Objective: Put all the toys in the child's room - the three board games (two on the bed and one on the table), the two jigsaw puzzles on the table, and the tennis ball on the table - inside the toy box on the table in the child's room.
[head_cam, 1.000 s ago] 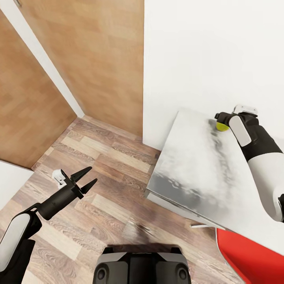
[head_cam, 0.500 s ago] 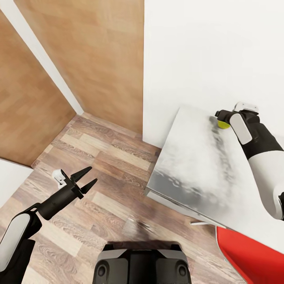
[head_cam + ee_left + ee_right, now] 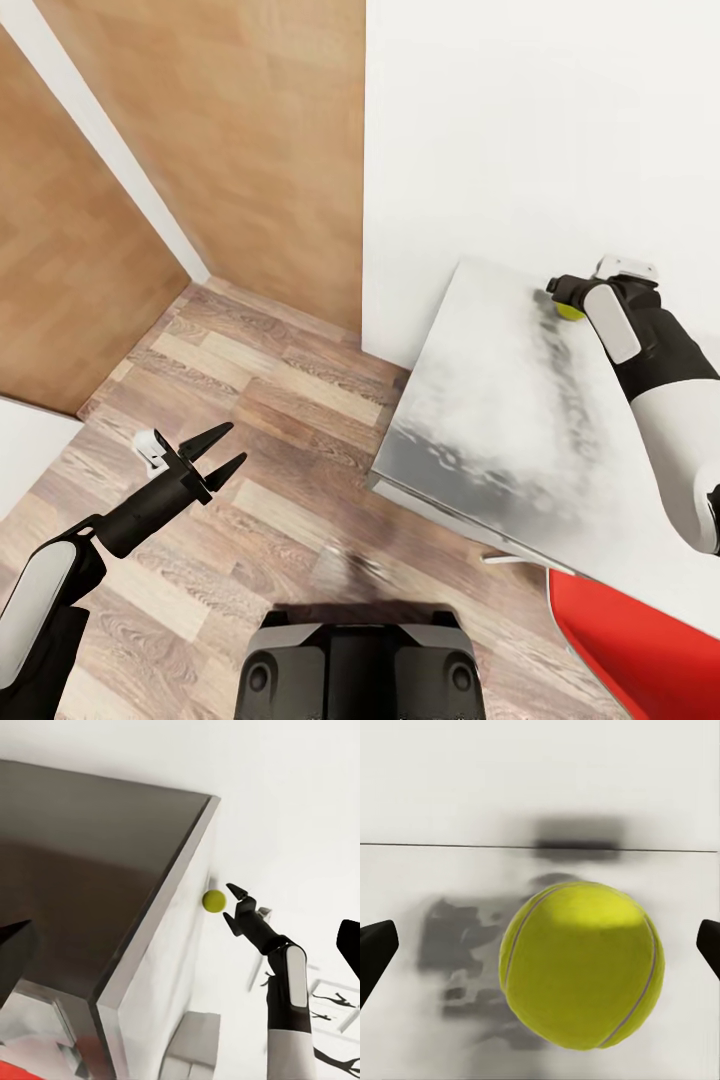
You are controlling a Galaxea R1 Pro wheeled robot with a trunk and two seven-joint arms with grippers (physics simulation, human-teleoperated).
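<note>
Far right, one yellow-green tennis ball [image 3: 568,311] rests on the pale grey worktop [image 3: 480,420] by the wall, between the right claw's [image 3: 560,296] spread fingers. Left claw [image 3: 222,451] hangs open above the wood floor [image 3: 270,420].

White-shelled arms w/ black joints, black pointed end effector [image 3: 218,456] fingers.

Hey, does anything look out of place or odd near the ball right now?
Nothing stands out. The tennis ball lies on the table near the wall, whole and undamaged, between the open fingers of the right gripper.
</note>
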